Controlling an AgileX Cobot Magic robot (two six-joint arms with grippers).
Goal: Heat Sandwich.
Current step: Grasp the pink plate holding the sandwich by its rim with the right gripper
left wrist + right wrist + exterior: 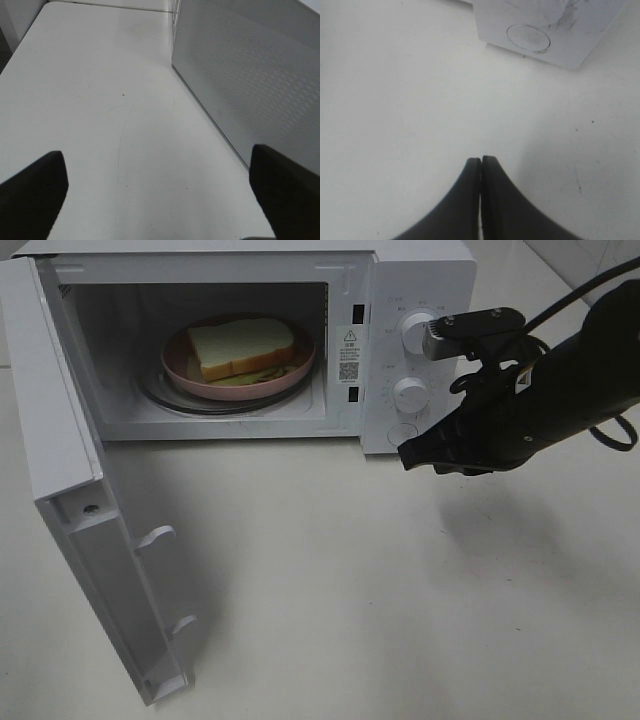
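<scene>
The sandwich (240, 346), pale bread with tan crust, lies on a round pink plate (295, 373) inside the white microwave (420, 300), whose door (70, 490) stands wide open to the left. My right gripper (408, 456) hangs shut and empty just in front of the microwave's control panel, below the lower knob (411, 393). In the right wrist view the right gripper (481, 161) shows its two dark fingers pressed together above the white table. My left gripper (157, 182) is open, with its fingers (32, 192) spread wide beside the microwave's perforated side wall (250, 80); it is out of the exterior high view.
The white table (400, 590) stretches in front of the microwave. The open door juts toward the table's front left. A round button (528, 38) on the panel's lower corner shows in the right wrist view. The right arm's cable (585, 285) loops to the right of the panel.
</scene>
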